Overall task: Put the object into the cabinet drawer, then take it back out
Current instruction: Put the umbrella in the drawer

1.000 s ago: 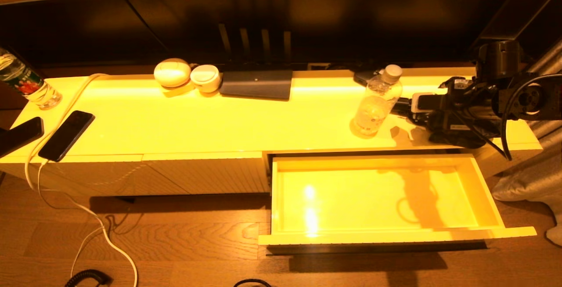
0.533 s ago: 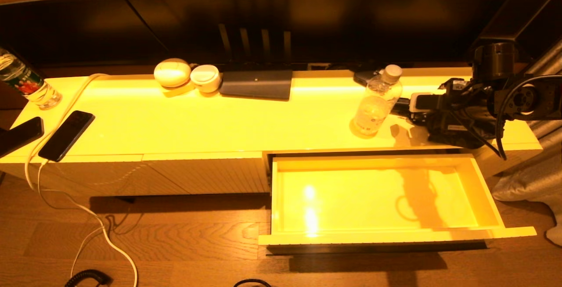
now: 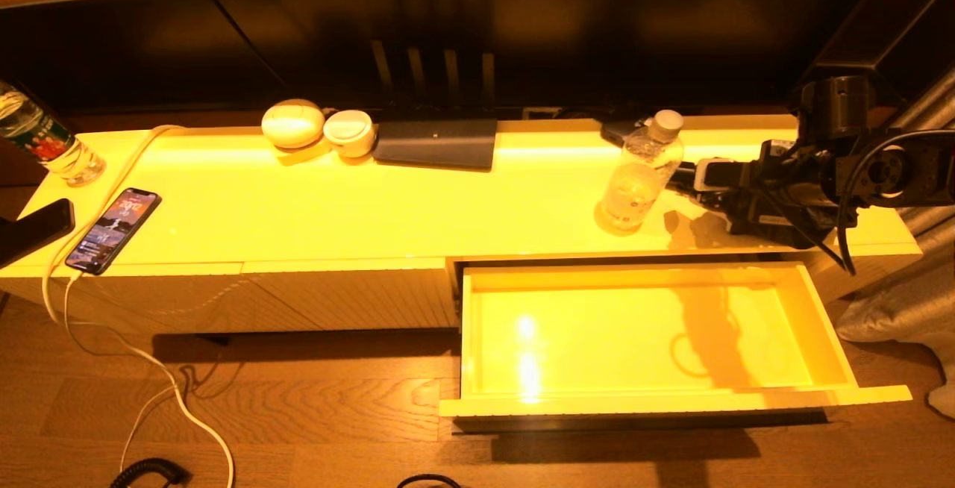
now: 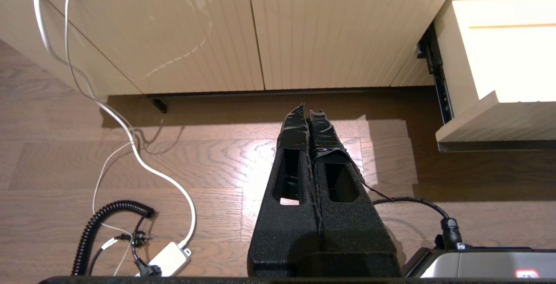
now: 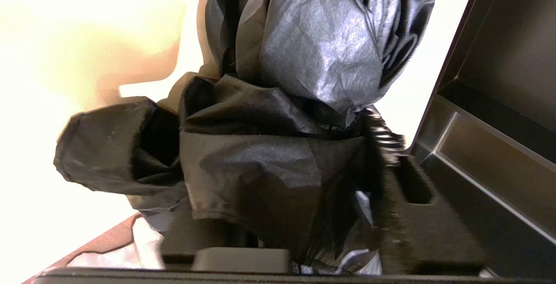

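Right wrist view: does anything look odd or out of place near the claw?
Yes: crumpled black fabric is bunched against the right claw on the cabinet top, blocking most of that view. The cabinet drawer stands open with nothing inside.

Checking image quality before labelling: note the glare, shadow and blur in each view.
Head view: two glare spots and the arm's shadow on the cabinet drawer floor. Left wrist view: bright patch on the wood floor. Right wrist view: blown-out white background, motion blur near the black fabric.
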Robot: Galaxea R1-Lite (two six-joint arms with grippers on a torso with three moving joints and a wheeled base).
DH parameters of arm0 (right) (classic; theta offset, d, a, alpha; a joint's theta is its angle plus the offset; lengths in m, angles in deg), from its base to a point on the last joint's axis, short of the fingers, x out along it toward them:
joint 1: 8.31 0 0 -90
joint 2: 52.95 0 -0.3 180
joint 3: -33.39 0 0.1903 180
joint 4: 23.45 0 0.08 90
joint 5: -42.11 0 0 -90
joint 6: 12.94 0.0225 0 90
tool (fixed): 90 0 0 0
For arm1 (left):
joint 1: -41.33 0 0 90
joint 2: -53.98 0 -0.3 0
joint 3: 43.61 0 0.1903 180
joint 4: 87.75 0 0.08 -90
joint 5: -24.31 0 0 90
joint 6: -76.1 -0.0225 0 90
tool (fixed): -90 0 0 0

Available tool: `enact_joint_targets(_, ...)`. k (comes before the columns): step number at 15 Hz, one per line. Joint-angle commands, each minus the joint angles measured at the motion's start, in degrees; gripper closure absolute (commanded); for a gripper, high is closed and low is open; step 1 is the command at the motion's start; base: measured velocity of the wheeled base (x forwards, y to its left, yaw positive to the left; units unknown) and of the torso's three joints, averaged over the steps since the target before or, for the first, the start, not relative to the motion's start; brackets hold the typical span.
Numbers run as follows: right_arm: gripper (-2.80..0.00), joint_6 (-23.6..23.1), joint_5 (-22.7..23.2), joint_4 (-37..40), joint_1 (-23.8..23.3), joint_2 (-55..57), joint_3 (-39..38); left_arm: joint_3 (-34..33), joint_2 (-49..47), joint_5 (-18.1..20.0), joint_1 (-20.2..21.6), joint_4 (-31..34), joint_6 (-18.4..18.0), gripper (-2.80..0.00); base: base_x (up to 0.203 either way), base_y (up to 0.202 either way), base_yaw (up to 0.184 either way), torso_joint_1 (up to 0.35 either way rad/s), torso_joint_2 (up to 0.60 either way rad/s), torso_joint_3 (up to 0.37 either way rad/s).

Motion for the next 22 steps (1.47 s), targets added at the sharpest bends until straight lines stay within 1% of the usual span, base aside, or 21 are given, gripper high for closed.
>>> enact_joint_targets(1, 0.00, -0.4, -0.1, 0.0, 0.1, -0.2, 0.2, -0.1, 0.0, 0.0, 0.0, 0.0, 0.0, 0.00, 0.000, 0.000, 0.000, 0.000, 0.00, 0.000)
enact_joint_targets(6, 0.00, -0.4, -0.2, 0.0, 0.1, -2.6, -2.7, -0.1, 0.0, 0.0, 0.0, 0.0, 0.0, 0.00, 0.000, 0.000, 0.000, 0.000, 0.00, 0.000)
enact_joint_targets(10, 0.00, -0.6, -0.2, 0.9, 0.1, -8.9, -5.8, -0.1, 0.0, 0.0, 0.0, 0.0, 0.0, 0.00, 0.000, 0.000, 0.000, 0.000, 0.00, 0.000)
enact_joint_targets(12, 0.00, -0.7, 0.0, 3.6, 0.1, -13.2, -8.4, -0.1, 0.0, 0.0, 0.0, 0.0, 0.0, 0.00, 0.000, 0.000, 0.000, 0.000, 0.00, 0.000)
enact_joint_targets(16, 0.00, -2.1, 0.6, 10.5, -1.0, -23.7, -16.7, -0.1, 0.0, 0.0, 0.0, 0.0, 0.0, 0.00, 0.000, 0.000, 0.000, 0.000, 0.00, 0.000)
enact_joint_targets(18, 0.00, -2.4, 1.9, 12.4, -1.7, -28.7, -21.1, -0.1, 0.0, 0.0, 0.0, 0.0, 0.0, 0.00, 0.000, 0.000, 0.000, 0.000, 0.00, 0.000)
enact_joint_targets(20, 0.00, -2.7, 2.7, 14.0, -2.9, -32.2, -23.5, -0.1, 0.0, 0.0, 0.0, 0.0, 0.0, 0.00, 0.000, 0.000, 0.000, 0.000, 0.00, 0.000)
enact_joint_targets(22, 0.00, -3.2, 3.0, 17.3, -4.4, -34.2, -24.2, -0.1, 0.0, 0.0, 0.0, 0.0, 0.0, 0.00, 0.000, 0.000, 0.000, 0.000, 0.00, 0.000)
